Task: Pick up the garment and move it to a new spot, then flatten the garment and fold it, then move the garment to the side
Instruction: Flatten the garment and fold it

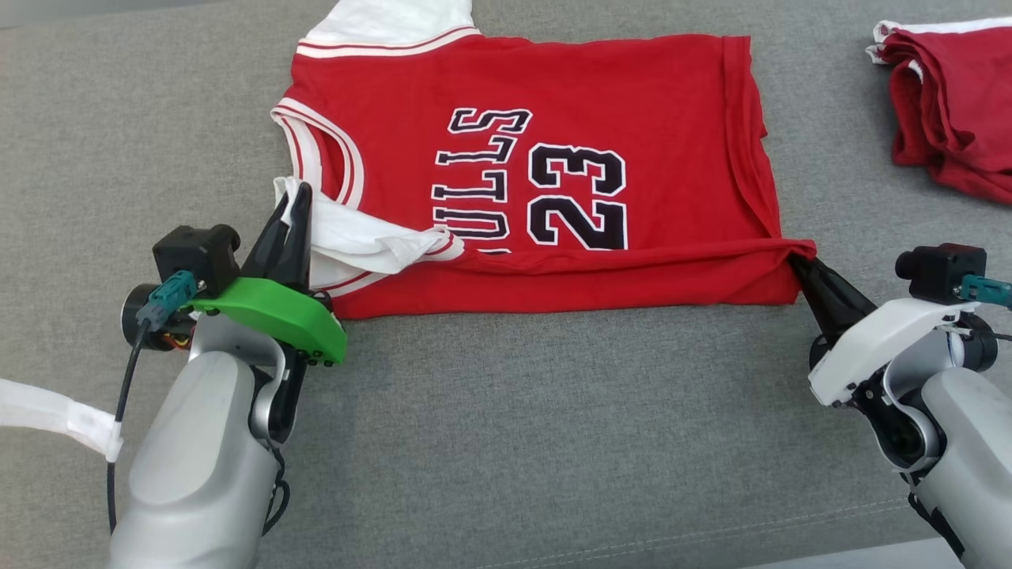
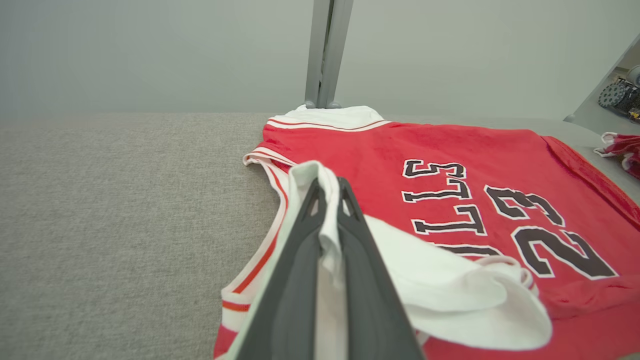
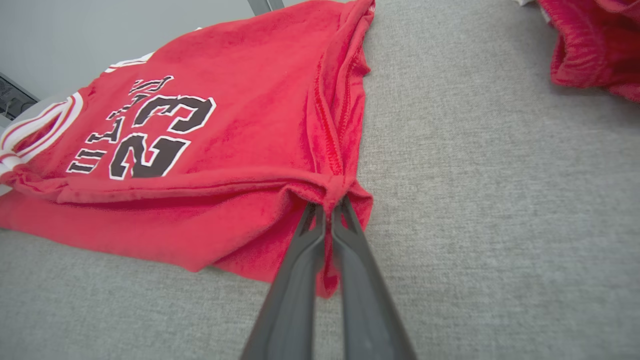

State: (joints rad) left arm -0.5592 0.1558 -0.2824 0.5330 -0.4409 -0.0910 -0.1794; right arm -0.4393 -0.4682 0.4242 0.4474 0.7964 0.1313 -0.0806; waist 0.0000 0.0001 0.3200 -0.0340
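The red Bulls 23 jersey (image 1: pixel 672 158) lay on the grey fabric surface (image 1: pixel 506 442), toward twelve o'clock in the head view. Its collar end was at nine o'clock and its hem at three. The near long edge was doubled over into a thick red fold along six o'clock.

Judging by how it draped and creased, the jersey was light, soft and limp. It would sag between two holds, carry no shape of its own, and slide easily over the fabric beneath it. The sensible holds were the two ends of that near fold: the white-trimmed armhole at the jersey's eight o'clock and the hem corner at its four o'clock. A shallow pinch on the thin edge might slip free.

The left claw (image 1: pixel 294 194) was pressed together on a flap of white fabric (image 1: pixel 356 237) at the armhole. The left wrist view showed the cloth drawn up between the two dark fingers (image 2: pixel 360 260).

The right claw (image 1: pixel 797 259) was likewise pinched shut on the red hem corner. The right wrist view showed the cloth gathered to a point at its tips and lifted slightly off the surface.

A second red garment (image 1: pixel 949 118) sat crumpled at two o'clock, well apart from the jersey.
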